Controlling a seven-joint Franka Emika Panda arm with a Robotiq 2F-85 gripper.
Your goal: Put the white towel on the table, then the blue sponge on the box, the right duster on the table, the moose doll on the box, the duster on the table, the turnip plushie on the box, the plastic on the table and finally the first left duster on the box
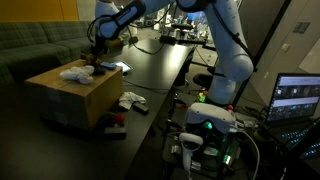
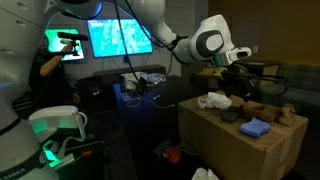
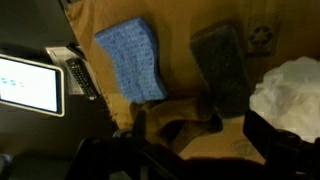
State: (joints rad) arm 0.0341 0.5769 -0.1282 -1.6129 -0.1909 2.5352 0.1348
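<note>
On the box (image 3: 180, 35), the blue sponge (image 3: 130, 60) lies beside the edge; fingers (image 3: 275, 140) spread wide.

Both exterior views are dim and grainy. In an exterior view, glowing teal monitor screens (image 2: 120, 38) shine at upper left. The wrist view is blurred, with its crumpled white cloth (image 3: 290, 90) overexposed at right.

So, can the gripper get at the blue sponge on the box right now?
Probably yes: the gripper hangs open above the box, and the blue sponge lies flat with nothing on it, apart from the dark duster beside it.
</note>
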